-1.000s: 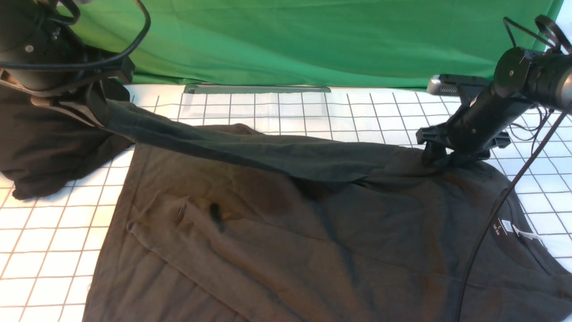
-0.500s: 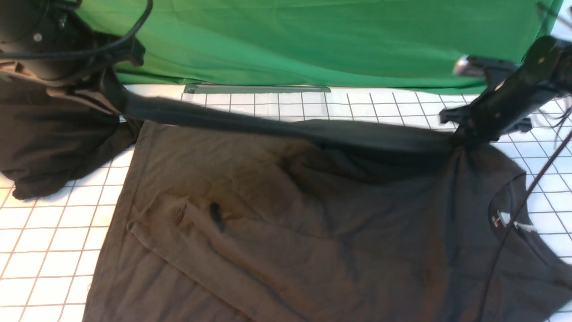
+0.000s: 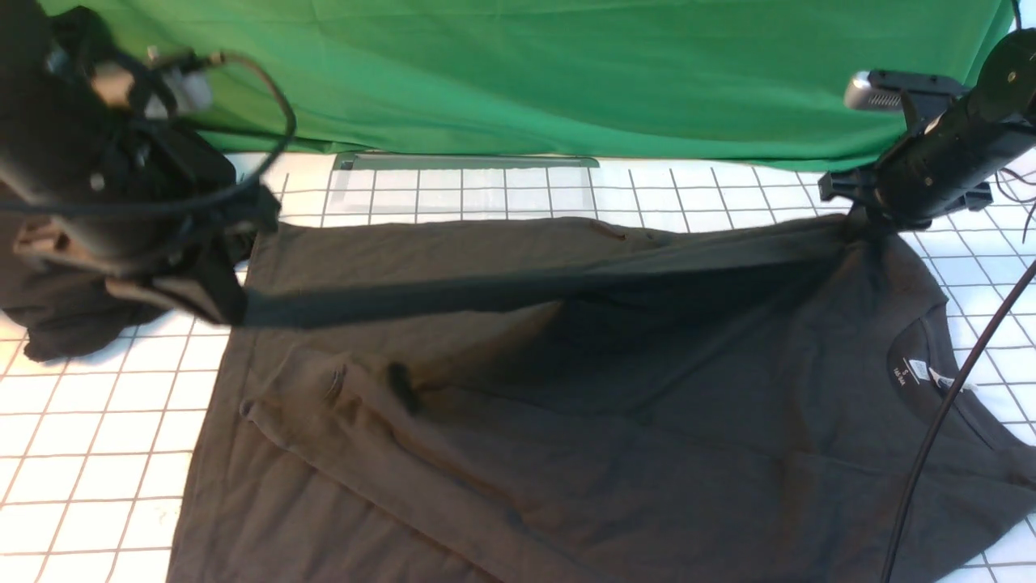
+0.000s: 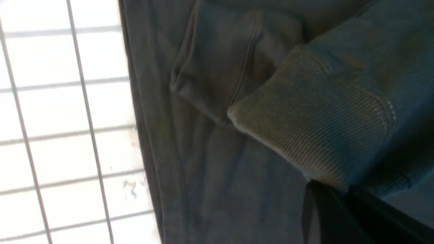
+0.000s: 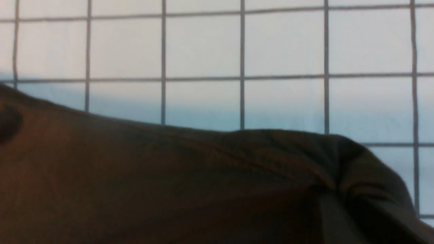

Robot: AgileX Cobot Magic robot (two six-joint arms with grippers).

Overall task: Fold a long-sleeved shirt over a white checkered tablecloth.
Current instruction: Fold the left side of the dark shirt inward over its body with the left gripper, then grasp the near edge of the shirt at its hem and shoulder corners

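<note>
The shirt (image 3: 566, 421) lies spread on the tablecloth (image 3: 81, 421), neck toward my right, hem toward my left. My left gripper (image 3: 214, 304) is clamped on the ribbed cuff (image 4: 305, 128). From there the sleeve (image 3: 526, 283) runs taut across the body to my right gripper (image 3: 870, 225), up at the far shoulder. That one's jaws are buried in cloth in both views, so I can't see them meet. The fabric peaks up into them, though, so I take it they are pinched on the shoulder seam.

This is soft, light cotton, limp wherever it isn't under tension, so it will sag, wrinkle and drag the layer beneath. The cuff's thick rib gives the surest bite, and the seam is next best. A plain single layer would likely slip out. The black heap (image 3: 57, 324) beside my left arm could snag.
</note>
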